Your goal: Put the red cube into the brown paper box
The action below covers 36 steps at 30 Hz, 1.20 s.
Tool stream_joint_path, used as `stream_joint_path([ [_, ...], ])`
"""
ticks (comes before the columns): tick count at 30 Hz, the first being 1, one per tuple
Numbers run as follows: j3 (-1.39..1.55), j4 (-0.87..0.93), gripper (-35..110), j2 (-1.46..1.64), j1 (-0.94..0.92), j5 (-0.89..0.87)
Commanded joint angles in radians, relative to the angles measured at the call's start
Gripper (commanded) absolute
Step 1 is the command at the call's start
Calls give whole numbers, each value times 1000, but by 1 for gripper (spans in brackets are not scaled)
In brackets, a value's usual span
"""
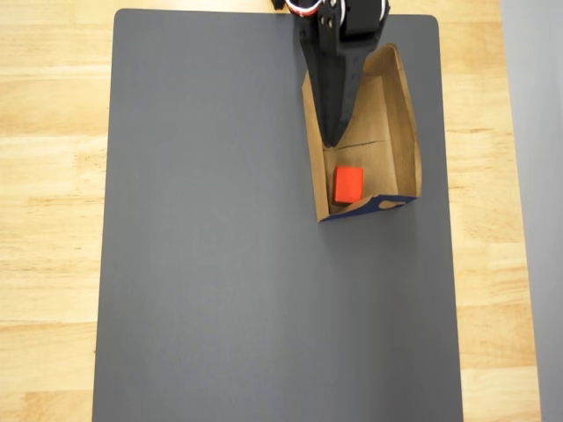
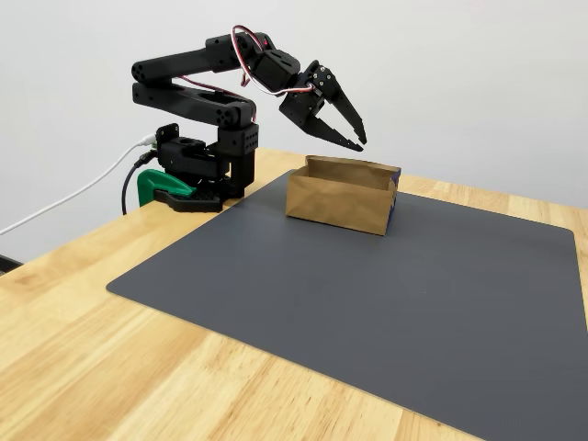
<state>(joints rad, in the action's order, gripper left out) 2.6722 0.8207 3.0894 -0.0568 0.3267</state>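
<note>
1. Red cube (image 1: 348, 185) lying on the floor of the brown paper box (image 1: 406, 132), near the short end with the dark blue outer edge (image 1: 374, 208), seen in the overhead view.
2. Cube resting flat, touched by nothing, apart from the box's side walls as far as the overhead view tells.
3. Box sitting on the dark grey mat (image 1: 220, 264), toward the mat's upper right in the overhead view, long axis running roughly top to bottom of that picture.
4. In the fixed view, box (image 2: 335, 204) standing upright with creased brown walls; blue edge (image 2: 392, 204) showing at its right end.
5. Gripper (image 2: 358, 141) held in the air above the box's top rim, touching neither box nor cube, in the fixed view.
6. Fingers slightly parted, tips close together with a narrow gap between them, nothing between them.
7. In the overhead view, gripper (image 1: 333, 136) pointing down the picture over the box's upper half, tips short of the cube.
8. Black arm (image 2: 197, 87) folded back over its base, which is fixed by a green clamp (image 2: 156, 184) to the wooden table (image 2: 110, 367).
9. White cable (image 2: 73, 197) trailing off the base to the left.
</note>
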Motion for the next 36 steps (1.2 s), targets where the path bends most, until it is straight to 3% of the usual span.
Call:
stream_joint_path([
  [1,0,14,0,44,-49,-48],
  [8,0,101,0,54,-97,-160],
  [18,0,281,0,54,-124,-160],
  [36,0,284,0,54,-144,-175],
])
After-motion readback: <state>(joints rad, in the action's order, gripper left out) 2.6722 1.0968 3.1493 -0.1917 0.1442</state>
